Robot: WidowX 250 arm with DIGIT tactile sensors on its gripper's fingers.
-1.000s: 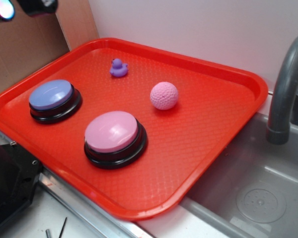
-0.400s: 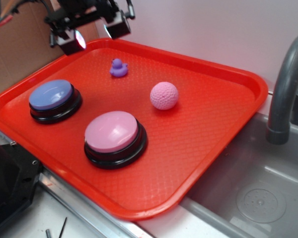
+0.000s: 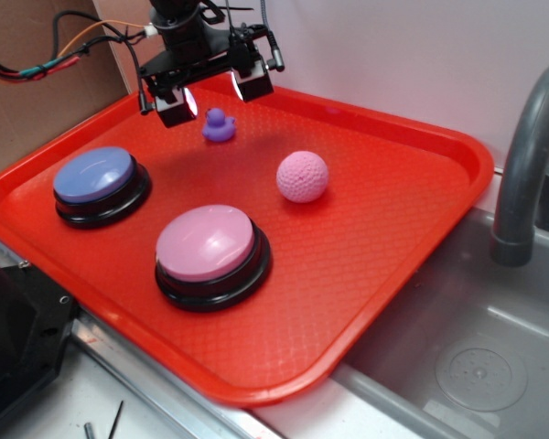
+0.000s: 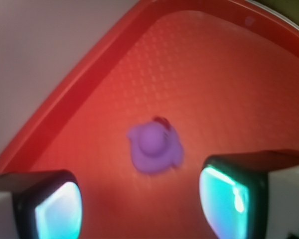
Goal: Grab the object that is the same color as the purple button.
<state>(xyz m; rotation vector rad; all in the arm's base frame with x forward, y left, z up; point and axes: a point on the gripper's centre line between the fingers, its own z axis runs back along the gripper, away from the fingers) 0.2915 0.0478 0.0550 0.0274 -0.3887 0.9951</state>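
Approach step: gripper (image 3: pixel 209 94), jaws apart, hovers above the duck (image 3: pixel 219 125) at the tray's (image 3: pixel 412 229) far-left; next, descend and close.

On the tray (image 3: pixel 412 219): duck (image 3: pixel 219 125) far, ball (image 3: pixel 303 176) right of and nearer than it, periwinkle button (image 3: pixel 97 183) at left, second button (image 3: pixel 210 251) near, between the two. Above the duck, pincer (image 3: pixel 213 96), jaws apart either side. Right of tray, sink (image 3: pixel 476 366) with faucet (image 3: pixel 526 165).
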